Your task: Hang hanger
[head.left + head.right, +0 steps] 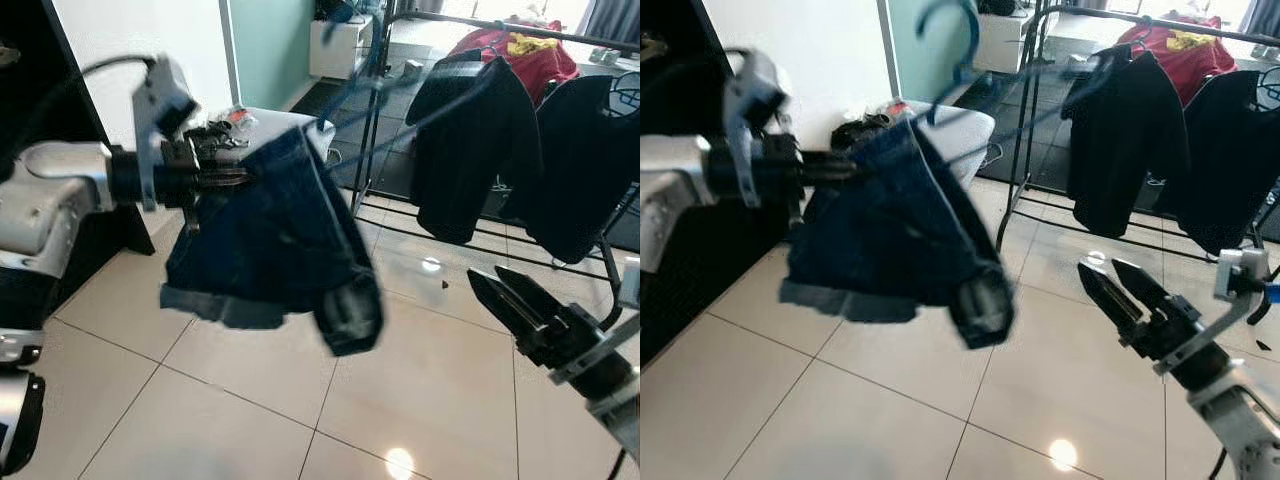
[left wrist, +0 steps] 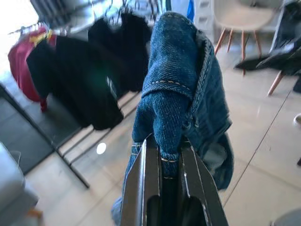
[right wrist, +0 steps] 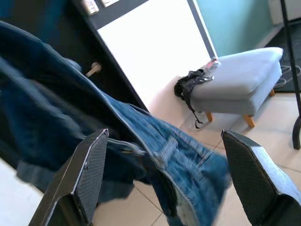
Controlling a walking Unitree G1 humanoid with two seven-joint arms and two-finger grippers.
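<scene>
Hanger (image 1: 945, 45), a thin blue one with a curved hook, is carried high in the air with denim jeans (image 1: 270, 235) draped over it; it is blurred, so its shape is only roughly legible. The left gripper (image 2: 164, 157) is clamped on a thick fold of the denim, its long black fingers pressed flat against the stitched seam. The right gripper (image 1: 1120, 295) hangs low to the right, fingers spread wide and holding nothing, with the jeans between and beyond its textured pads (image 3: 91, 165) in the wrist view. The rail (image 1: 520, 30), a dark metal bar bearing black and red garments, stands well apart beyond the load. In my judgement the step in hand is bringing the jeans to the right gripper; the next move calls for the right gripper to take hold of the jeans. Floor (image 1: 250, 400) is glossy pale tile.
</scene>
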